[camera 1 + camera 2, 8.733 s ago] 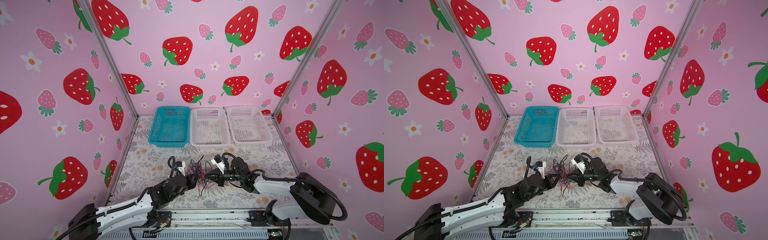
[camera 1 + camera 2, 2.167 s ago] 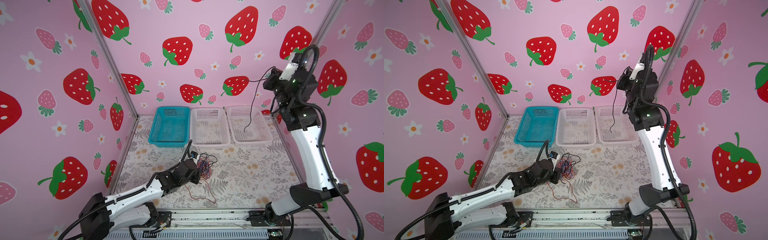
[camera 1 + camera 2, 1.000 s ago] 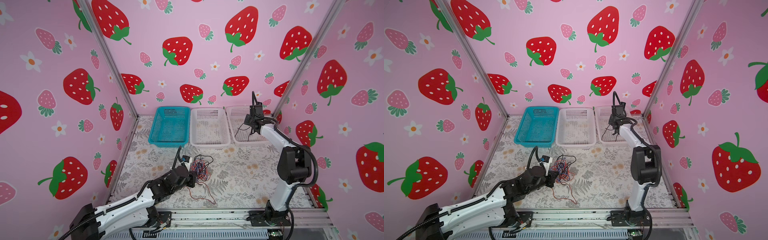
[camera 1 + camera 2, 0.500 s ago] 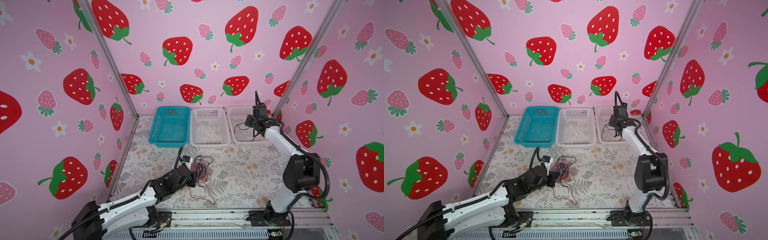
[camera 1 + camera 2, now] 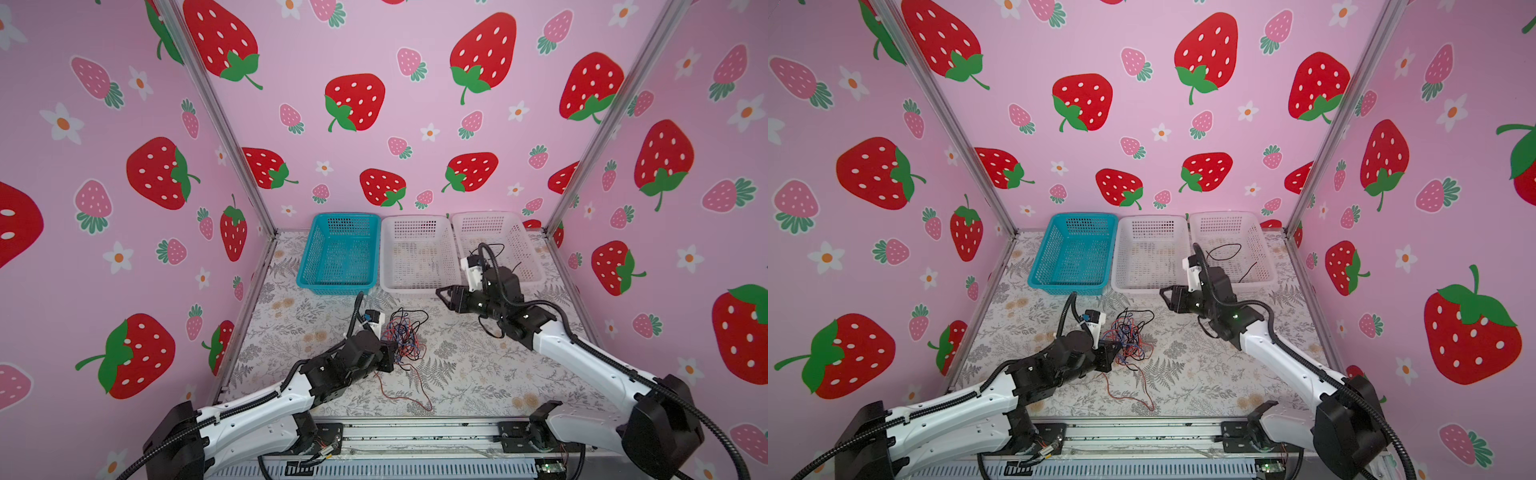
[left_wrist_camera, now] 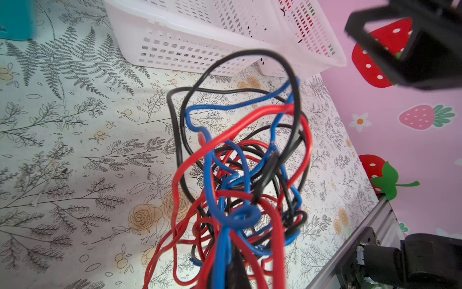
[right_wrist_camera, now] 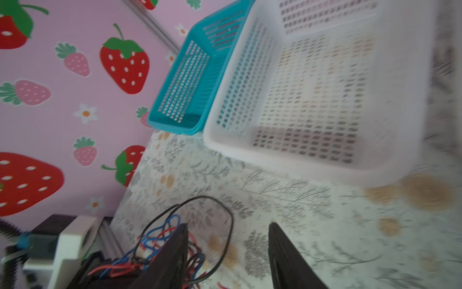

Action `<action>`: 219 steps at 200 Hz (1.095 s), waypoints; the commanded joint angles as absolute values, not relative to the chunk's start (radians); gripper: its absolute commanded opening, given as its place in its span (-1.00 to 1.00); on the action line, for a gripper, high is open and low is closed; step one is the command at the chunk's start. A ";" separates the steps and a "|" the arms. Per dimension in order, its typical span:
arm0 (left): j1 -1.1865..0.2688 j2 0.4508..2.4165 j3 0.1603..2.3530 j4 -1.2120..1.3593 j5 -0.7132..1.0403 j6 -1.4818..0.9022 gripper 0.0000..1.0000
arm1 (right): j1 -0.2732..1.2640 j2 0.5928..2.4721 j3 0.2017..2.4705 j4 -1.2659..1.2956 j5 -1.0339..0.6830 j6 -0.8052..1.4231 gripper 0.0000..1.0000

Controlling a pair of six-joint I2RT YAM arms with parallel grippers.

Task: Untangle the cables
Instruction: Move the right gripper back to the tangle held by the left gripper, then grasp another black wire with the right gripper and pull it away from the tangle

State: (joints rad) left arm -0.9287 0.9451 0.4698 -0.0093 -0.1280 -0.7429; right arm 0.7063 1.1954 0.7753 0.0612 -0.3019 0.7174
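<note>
Left end effector [image 5: 389, 358]: clamped on cables [image 5: 404, 337] | Right end effector [image 5: 444, 297]: parted, empty, near tangle | Next: pinch outer black loop [image 6: 250, 51], pull slowly away from clamp

A robotics lab test cell is shown. The space is closed in on three sides by flat pink panels printed with strawberries and flowers [image 5: 374, 41], which are joined at the corners by bare aluminium frame posts [image 5: 222, 124]. A fern-and-flower-patterned surface [image 5: 478, 365] is laid inside. A white-and-black robot arm [image 5: 257, 411] and a matching second arm [image 5: 582, 355] are mounted on a metal rail [image 5: 415, 436] along the front edge. A teal perforated plastic basket [image 5: 338, 286] and two white perforated plastic baskets [image 5: 415, 286] [image 5: 486, 224] are lined up at the back.
</note>
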 commanded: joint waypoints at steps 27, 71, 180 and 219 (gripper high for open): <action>-0.933 0.955 0.467 0.067 -0.127 -0.790 -1.00 | 0.834 1.136 0.602 0.355 -0.293 1.036 0.05; -0.937 0.946 0.465 0.069 -0.127 -0.798 -1.00 | 0.874 1.187 0.584 0.404 -0.211 1.115 0.05; -0.948 0.903 0.428 0.077 -0.140 -0.815 -1.00 | 0.874 1.311 0.589 0.442 -0.165 1.147 -0.55; -0.953 0.896 0.413 0.076 -0.143 -0.821 -1.00 | 0.864 1.269 0.589 0.415 -0.111 1.116 -1.00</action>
